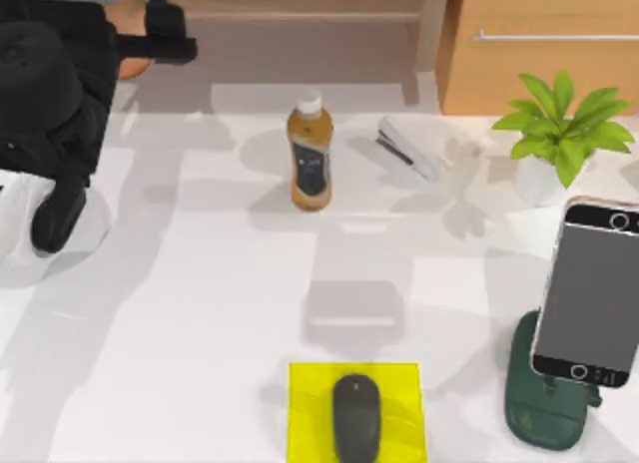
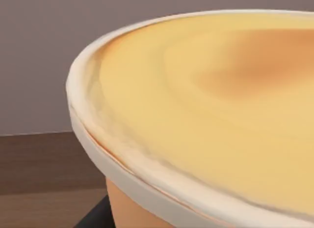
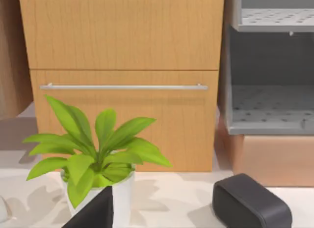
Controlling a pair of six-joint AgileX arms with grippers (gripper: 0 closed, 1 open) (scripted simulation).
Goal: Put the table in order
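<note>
The white table [image 1: 200, 313] spans the whole scene in front of a light wooden cabinet [image 1: 549, 54] and a brown shelf [image 1: 300, 24]. Our left arm reaches over the table's far left corner, with the left gripper [image 1: 168, 39] up at the shelf beside a cream-lined bowl [image 2: 196, 115]. We cannot tell whether that gripper is open or closed, or whether it has hold of anything. The same goes for the right gripper (our right arm is parked, its camera facing the cabinet).

On the right side of the table a phone [image 1: 591, 288] leans on a dark green stand [image 1: 544, 403], with a potted plant [image 1: 564, 129] behind it. A yellow pad [image 1: 310, 403] lies at the near edge with a black mouse [image 1: 356, 418] on it. Farther back, a tea bottle [image 1: 310, 159] stands near a white stapler [image 1: 407, 149].
</note>
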